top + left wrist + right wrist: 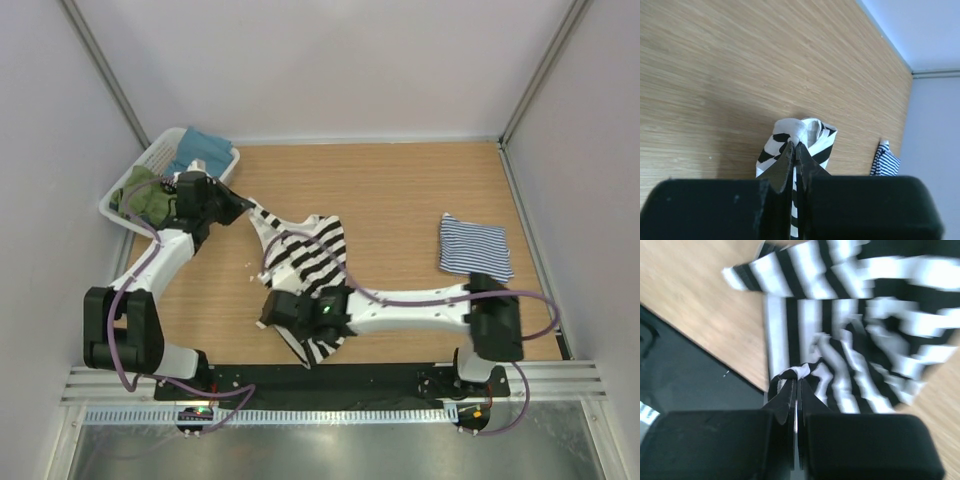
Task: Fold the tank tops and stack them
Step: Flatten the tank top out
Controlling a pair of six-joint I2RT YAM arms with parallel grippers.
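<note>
The left hand (795,146) and right hand (796,382) each pinched an edge of the broad-striped tank top (312,255), stretched between them over the tabletop (400,190). The folded thin-striped tank top (474,247) lay well apart on the right.

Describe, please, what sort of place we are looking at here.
Probably a robot lab cell, not a home: a wooden table boxed in by plain white walls, a left arm and a right arm bolted at its near edge, and a basket of clothes.
</note>
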